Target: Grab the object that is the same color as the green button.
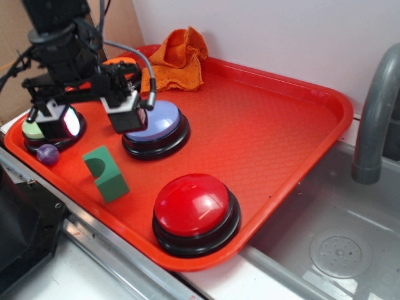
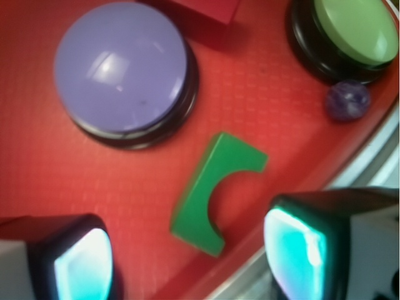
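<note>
So the small dark-green block with the arch notch is sitting loose near the front edge of the red plastic tray, between the little purple ball and the big red dome button, not touching either one. The black claw hangs above the back-left part of the tray with its two fingers spread wide and nothing between them. From the wrist camera the block lies just ahead of the fingertips, with the lavender-blue round button and the pale lime-green round button on a black base farther out.
</note>
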`<state>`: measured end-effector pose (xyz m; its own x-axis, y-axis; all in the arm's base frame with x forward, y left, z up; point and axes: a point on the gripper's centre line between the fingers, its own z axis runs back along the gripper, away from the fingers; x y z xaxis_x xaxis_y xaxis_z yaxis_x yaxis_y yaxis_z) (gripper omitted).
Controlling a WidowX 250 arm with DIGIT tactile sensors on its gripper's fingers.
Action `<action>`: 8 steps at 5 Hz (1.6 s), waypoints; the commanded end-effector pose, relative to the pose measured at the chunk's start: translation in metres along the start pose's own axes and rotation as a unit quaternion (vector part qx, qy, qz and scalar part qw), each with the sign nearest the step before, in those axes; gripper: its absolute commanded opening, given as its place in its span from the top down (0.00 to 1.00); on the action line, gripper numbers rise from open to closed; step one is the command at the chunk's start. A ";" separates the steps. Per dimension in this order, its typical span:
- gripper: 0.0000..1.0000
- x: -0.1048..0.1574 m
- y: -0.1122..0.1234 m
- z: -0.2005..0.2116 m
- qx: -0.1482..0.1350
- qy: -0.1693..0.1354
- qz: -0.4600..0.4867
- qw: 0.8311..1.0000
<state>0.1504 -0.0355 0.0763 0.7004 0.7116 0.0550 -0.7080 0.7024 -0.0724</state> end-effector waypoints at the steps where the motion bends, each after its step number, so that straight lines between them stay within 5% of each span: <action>1: 0.00 0.003 0.006 -0.031 0.010 0.006 0.025 1.000; 3: 0.00 0.006 0.009 -0.050 0.002 0.010 0.024 1.000; 5: 1.00 0.004 0.007 -0.063 -0.007 0.017 0.005 1.000; 8: 1.00 0.007 -0.003 -0.043 -0.006 -0.013 -0.031 0.999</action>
<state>0.1519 -0.0329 0.0271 0.7435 0.6660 0.0601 -0.6640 0.7459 -0.0517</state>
